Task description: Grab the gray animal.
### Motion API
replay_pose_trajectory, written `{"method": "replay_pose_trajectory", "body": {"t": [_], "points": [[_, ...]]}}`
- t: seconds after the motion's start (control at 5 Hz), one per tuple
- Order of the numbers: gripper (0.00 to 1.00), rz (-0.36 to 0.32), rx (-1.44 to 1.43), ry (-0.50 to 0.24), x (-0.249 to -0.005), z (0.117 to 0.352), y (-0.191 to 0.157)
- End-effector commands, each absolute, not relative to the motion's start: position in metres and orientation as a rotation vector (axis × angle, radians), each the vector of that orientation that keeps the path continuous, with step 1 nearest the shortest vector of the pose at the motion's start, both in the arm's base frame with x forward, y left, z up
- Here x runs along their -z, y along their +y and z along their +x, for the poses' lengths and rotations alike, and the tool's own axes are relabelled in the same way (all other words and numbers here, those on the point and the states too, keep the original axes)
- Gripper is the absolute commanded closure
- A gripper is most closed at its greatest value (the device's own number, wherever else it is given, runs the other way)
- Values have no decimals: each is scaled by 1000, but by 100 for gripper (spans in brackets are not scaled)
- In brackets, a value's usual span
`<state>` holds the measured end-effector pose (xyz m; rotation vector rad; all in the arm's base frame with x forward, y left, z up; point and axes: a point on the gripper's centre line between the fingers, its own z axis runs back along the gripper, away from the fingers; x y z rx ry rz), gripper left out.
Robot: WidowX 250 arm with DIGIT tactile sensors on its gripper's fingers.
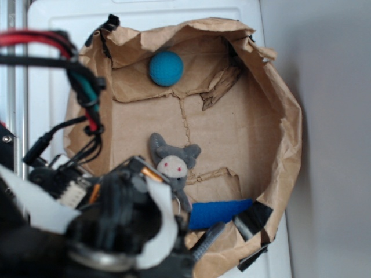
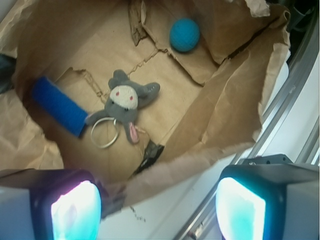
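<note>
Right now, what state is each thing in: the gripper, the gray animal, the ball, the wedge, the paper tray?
gripper: open, empty, above the tray's near edge.
gray animal: lying face up on the tray floor, ungrasped.
keyring: flat, attached to the animal.
teal ball: resting alone.
blue wedge: lying beside the animal.
paper tray: crumpled, torn.

No readable text, labels, brand marks, numbers or signs in either view. Brown paper bag (image 1: 272, 145) surfaces are plain and unprinted. Small dark specks on the white surface under the bag's edge in the wrist view are too blurred to tell as writing.
</note>
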<state>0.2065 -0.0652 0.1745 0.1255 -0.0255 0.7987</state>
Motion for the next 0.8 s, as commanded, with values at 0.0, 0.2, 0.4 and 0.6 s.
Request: {"method": "replay_pose_trajectory", "body": {"t": [0.0, 0.2, 0.4, 0.6], "points": [[0, 29, -728, -110, -156, 205, -36], [0, -3, -595, -124, -133, 219, -33], [0, 0, -565, -91, -136, 218, -39], [0, -37, -622, -102, -146, 211, -35]]}}
